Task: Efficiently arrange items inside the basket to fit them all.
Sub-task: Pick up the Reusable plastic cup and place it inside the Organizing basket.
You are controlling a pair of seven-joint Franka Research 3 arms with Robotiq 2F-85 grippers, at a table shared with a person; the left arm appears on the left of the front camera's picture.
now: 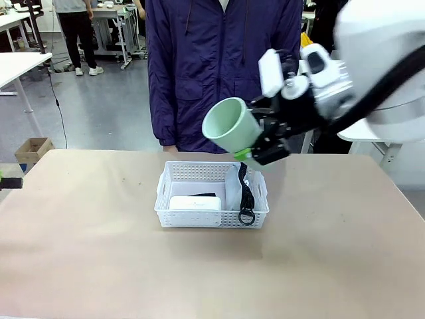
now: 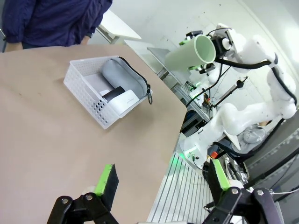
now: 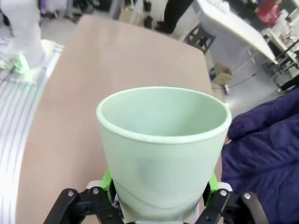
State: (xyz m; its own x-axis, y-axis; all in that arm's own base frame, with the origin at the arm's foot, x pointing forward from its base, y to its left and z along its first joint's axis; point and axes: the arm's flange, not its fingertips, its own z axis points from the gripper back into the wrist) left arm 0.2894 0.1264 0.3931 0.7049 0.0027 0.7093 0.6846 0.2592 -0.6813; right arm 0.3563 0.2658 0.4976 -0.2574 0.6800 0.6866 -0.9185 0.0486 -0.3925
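One cup (image 1: 230, 127) sits clamped in the right hand (image 1: 255, 147), above the basket (image 1: 174, 214). Left hand (image 2: 161, 182) gapes, holding nothing. Best lower it upright into the basket's free far corner.

One white lattice basket (image 1: 174, 214) sits at the centre of the front view. Inside it are three things: one white rounded box (image 1: 194, 203) at lower left, one black stapler (image 1: 203, 195) just behind the box, and one grey pouch (image 1: 234, 186) at the right, with one black strap (image 1: 247, 194) ending in one ring (image 1: 246, 217). One pale green cup (image 1: 230, 127) hangs above centre. Two grippers count: the right (image 1: 251, 147) right of centre, the left (image 2: 161, 181) along the bottom of its wrist view. One person in a purple jacket (image 1: 219, 66) fills the top centre.
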